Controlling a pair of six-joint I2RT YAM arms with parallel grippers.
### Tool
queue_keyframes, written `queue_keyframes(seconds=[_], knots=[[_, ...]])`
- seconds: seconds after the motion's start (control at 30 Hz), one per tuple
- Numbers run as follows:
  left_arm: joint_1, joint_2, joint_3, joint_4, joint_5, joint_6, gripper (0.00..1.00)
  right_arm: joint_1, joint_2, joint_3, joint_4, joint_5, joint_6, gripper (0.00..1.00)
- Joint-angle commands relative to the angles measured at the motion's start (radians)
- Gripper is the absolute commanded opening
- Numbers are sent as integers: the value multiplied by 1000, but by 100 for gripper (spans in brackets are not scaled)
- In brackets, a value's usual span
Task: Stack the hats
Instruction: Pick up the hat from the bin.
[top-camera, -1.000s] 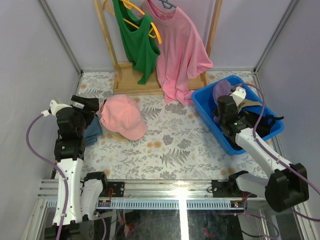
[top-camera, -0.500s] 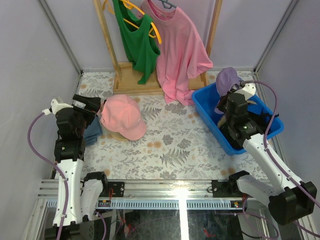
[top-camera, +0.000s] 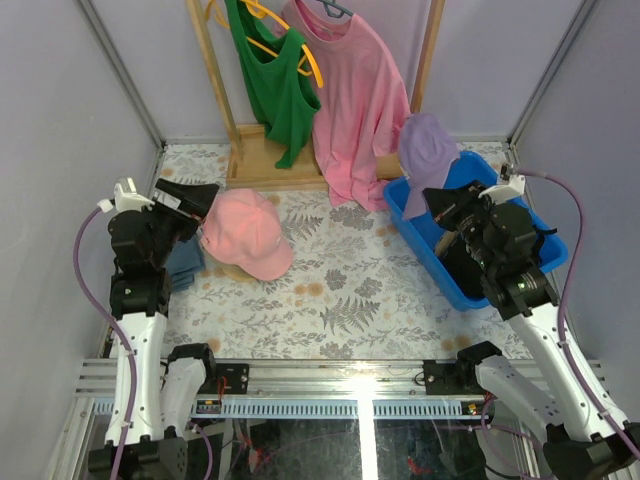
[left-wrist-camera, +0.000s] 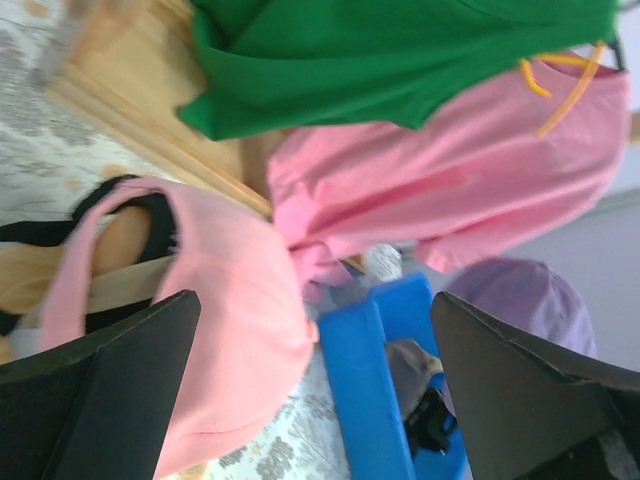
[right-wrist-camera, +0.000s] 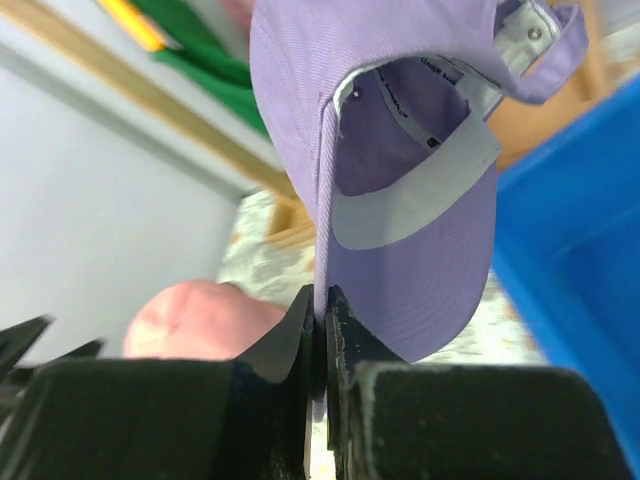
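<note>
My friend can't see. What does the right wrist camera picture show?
The right claw pinches the edge of a purple cap, whose inside faces the camera. Behind it are a pink cap, lower left, and a blue bin on the right.

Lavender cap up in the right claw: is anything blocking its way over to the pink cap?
Nothing visible does. The lavender cap hangs from the right gripper over the blue bin; only table lies between it and the pink cap. The open left gripper sits on the pink cap's far side.
</note>
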Motion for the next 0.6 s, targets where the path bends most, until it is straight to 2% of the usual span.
queue_keyframes(seconds=[0.0, 0.23, 0.43, 0.57], knots=[[6, 15, -7, 207, 236, -61, 100, -3, -22, -28, 174, -308, 180, 0], [-4, 52, -45, 408, 446, -199, 100, -3, 26, -127, 568, -636, 482, 0], [-16, 70, -95, 563, 544, -318, 100, 7, 73, -175, 844, -749, 692, 0], [-21, 90, -139, 711, 601, -412, 100, 46, 136, -198, 1088, -780, 828, 0]])
